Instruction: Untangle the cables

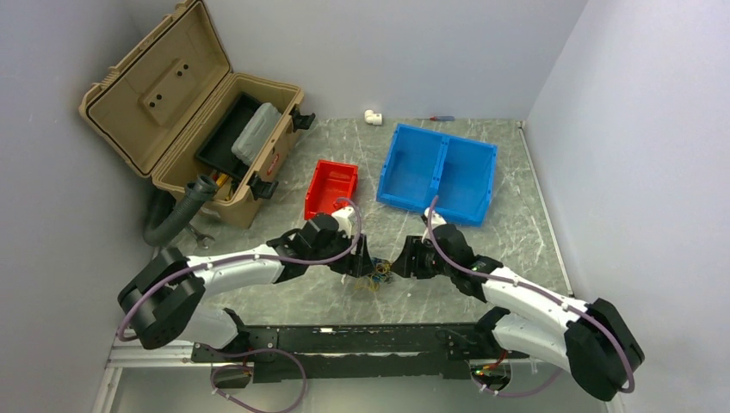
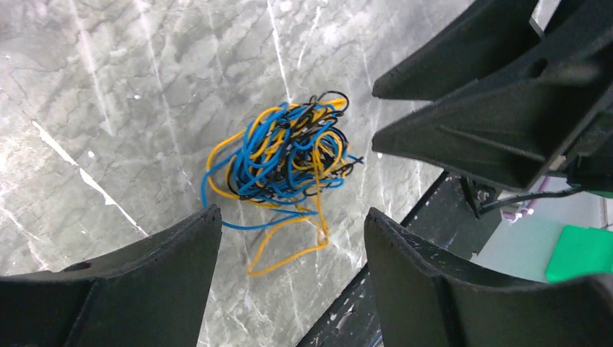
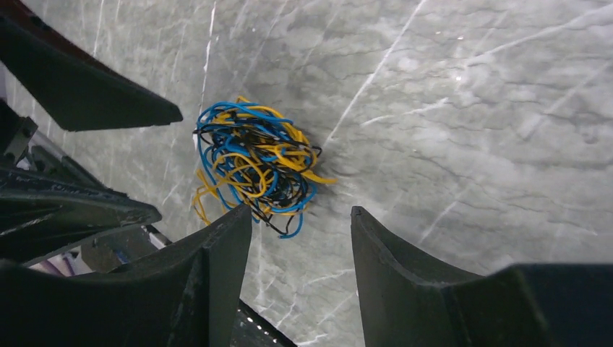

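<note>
The cables [image 2: 289, 155] lie as one knotted clump of thin blue, yellow-orange and black wires on the marble table, near its front edge. In the top view the cables [image 1: 376, 277] sit between both wrists. My left gripper [image 2: 293, 217] is open, hovering just short of the clump, with only a loose yellow loop and bare table between its fingers. My right gripper [image 3: 302, 213] is open too; the cables [image 3: 253, 166] lie just beyond its left fingertip [image 3: 238, 217]. Nothing is held by either gripper.
A red bin [image 1: 331, 188] and a blue two-part bin [image 1: 439, 172] stand behind the arms. An open tan toolbox [image 1: 194, 112] fills the back left. The black base rail [image 1: 344, 340] runs along the table's front edge, close to the clump.
</note>
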Robot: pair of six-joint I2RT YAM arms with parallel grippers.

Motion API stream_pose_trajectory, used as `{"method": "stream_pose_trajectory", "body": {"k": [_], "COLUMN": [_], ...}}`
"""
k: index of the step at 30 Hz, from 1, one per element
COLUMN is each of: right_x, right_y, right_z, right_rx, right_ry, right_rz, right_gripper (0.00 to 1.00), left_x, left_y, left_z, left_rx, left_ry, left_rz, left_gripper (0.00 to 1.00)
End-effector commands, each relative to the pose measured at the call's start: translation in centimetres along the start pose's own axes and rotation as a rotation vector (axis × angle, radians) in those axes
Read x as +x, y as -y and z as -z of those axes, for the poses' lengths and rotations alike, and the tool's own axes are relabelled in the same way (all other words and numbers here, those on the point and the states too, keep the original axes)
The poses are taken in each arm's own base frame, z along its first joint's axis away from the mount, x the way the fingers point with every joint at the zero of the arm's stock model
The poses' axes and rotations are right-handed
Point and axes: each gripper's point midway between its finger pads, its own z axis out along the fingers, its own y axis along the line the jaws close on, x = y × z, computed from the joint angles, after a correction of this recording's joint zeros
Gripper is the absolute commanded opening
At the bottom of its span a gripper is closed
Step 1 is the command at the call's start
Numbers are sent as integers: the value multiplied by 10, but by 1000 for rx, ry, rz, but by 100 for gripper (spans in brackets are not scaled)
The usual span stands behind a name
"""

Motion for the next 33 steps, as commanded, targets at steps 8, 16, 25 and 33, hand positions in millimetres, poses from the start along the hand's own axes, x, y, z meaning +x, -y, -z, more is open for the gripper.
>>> {"method": "stream_pose_trajectory", "body": {"k": [8, 16, 25, 33], "right_x": [-5, -4, -19, 1], "right_y": [-33, -16, 2, -16], "right_z": [-15, -10, 21, 13], "right_rx": [-134, -66, -6, -105], "right_ry": [0, 66, 233, 85], "right_rz": [28, -33, -24, 83], "right_gripper": [47, 48, 50, 53], "left_x": [-10, 2, 5, 6], "left_y": [-4, -8, -8, 19], "left_z": [-30, -52, -57, -50], "left_rx": [-48, -49, -12, 164], "left_ry": [-24, -93, -70, -49], "left_rz": [64, 48, 20, -25], "left_gripper": [75, 72, 0, 0]}}
